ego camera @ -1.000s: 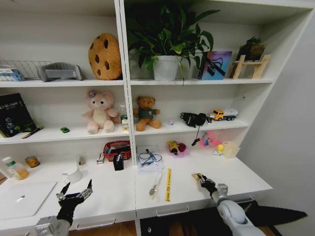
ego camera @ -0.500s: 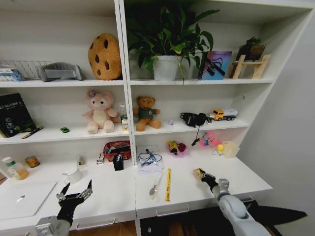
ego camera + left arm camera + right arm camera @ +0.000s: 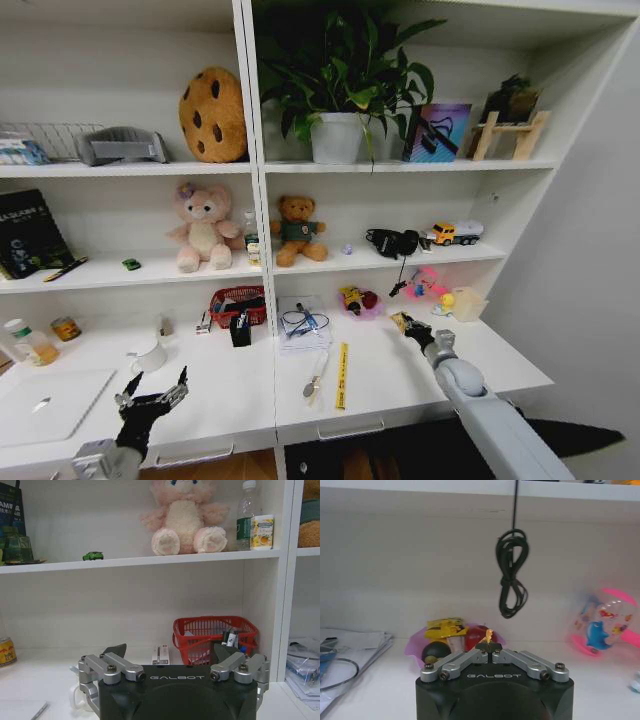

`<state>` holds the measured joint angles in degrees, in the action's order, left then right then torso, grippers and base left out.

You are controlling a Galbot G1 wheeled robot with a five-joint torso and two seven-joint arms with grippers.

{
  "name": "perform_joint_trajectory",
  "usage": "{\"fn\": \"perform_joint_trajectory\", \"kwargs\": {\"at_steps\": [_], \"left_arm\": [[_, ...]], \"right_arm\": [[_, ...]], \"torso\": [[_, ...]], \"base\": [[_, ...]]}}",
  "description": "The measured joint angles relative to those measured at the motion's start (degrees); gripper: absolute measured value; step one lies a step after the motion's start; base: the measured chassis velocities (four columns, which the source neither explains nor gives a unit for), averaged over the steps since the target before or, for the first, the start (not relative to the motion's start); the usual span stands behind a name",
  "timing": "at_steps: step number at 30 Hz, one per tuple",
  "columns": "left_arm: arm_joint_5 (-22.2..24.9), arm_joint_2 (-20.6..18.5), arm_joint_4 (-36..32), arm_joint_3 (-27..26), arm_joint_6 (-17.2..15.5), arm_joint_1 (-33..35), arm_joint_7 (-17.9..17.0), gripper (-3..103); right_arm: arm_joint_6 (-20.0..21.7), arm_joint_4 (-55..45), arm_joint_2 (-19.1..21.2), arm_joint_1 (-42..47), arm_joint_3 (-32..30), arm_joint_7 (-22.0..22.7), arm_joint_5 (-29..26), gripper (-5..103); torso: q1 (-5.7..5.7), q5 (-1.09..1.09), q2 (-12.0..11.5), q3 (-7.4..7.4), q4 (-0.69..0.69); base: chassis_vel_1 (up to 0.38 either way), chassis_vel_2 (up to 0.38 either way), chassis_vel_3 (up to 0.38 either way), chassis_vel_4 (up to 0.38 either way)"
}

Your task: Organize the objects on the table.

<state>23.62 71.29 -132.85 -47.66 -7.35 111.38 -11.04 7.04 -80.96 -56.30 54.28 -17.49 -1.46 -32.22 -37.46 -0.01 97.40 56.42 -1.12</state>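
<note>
My right gripper [image 3: 408, 325] hovers over the right part of the table [image 3: 220, 390], shut on a small yellow wedge [image 3: 401, 321]. In the right wrist view the wedge's tip [image 3: 489, 635] pokes up between the closed fingers of the right gripper [image 3: 489, 649]. My left gripper [image 3: 152, 395] stands open and holding nothing at the desk's front left, beside the silver laptop [image 3: 45, 405]; the left wrist view shows the left gripper [image 3: 170, 652] spread wide. A yellow ruler [image 3: 342, 375] and a spoon [image 3: 315, 380] lie mid-desk. A small tin [image 3: 66, 328] stands at the back left. On the shelf above are a green toy car [image 3: 131, 264] and a pen [image 3: 65, 268].
A red basket [image 3: 238, 303], a stack of papers [image 3: 303, 325] and a white mug [image 3: 150, 355] sit on the desk. Ahead of the right gripper are a pink bowl of toys [image 3: 447, 640], a dangling black cable [image 3: 511, 575] and a pink toy [image 3: 605, 620].
The right gripper has lifted and moved toward the back of the desk with the yellow wedge in it. The left gripper has not moved.
</note>
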Motion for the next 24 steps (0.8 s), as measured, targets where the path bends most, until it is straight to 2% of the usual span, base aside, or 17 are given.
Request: {"fn": "perform_joint_trajectory", "kwargs": {"at_steps": [5, 12, 17, 19, 20, 24], "left_arm": [[0.03, 0.06, 0.19, -0.15, -0.02, 0.1, -0.08, 99], [0.09, -0.02, 0.69, -0.06, -0.08, -0.02, -0.12, 99], [0.02, -0.02, 0.81, 0.28, -0.14, -0.13, -0.12, 99], [0.07, -0.02, 0.79, 0.14, -0.15, -0.12, -0.12, 99], [0.07, -0.02, 0.79, 0.14, -0.15, -0.12, -0.12, 99], [0.1, 0.28, 0.78, 0.03, -0.15, -0.02, -0.12, 99]], "right_arm": [[-0.3, 3.79, -2.05, -6.04, 5.09, 0.3, -0.79, 0], [-1.82, 5.79, -2.84, -7.77, 5.62, 0.65, -0.61, 0], [-0.53, 5.85, -2.91, -8.37, 5.66, 0.71, -1.64, -3], [-0.09, 5.58, -2.97, -7.68, 5.62, 0.2, -2.25, 8], [-0.09, 5.58, -2.97, -7.68, 5.62, 0.2, -2.25, 8], [-0.46, 5.78, -3.49, -6.2, 4.86, -0.27, -2.0, 29]], "torso": [[0.0, 0.0, 0.0, 0.0, 0.03], [-0.04, 0.01, -0.01, 0.01, -0.02], [-0.06, 0.01, -0.02, 0.01, 0.02], [-0.01, 0.01, -0.01, 0.0, 0.0], [-0.01, 0.01, -0.01, 0.0, 0.0], [0.03, 0.01, 0.01, -0.01, 0.0]], "base": [[0.0, 0.0, 0.0, 0.0], [-0.091, 0.114, 0.09, -0.083], [-0.044, 0.049, 0.045, -0.051], [0.0, 0.0, 0.0, 0.0], [0.0, 0.0, 0.0, 0.0], [0.0, 0.0, 0.0, 0.0]]}}
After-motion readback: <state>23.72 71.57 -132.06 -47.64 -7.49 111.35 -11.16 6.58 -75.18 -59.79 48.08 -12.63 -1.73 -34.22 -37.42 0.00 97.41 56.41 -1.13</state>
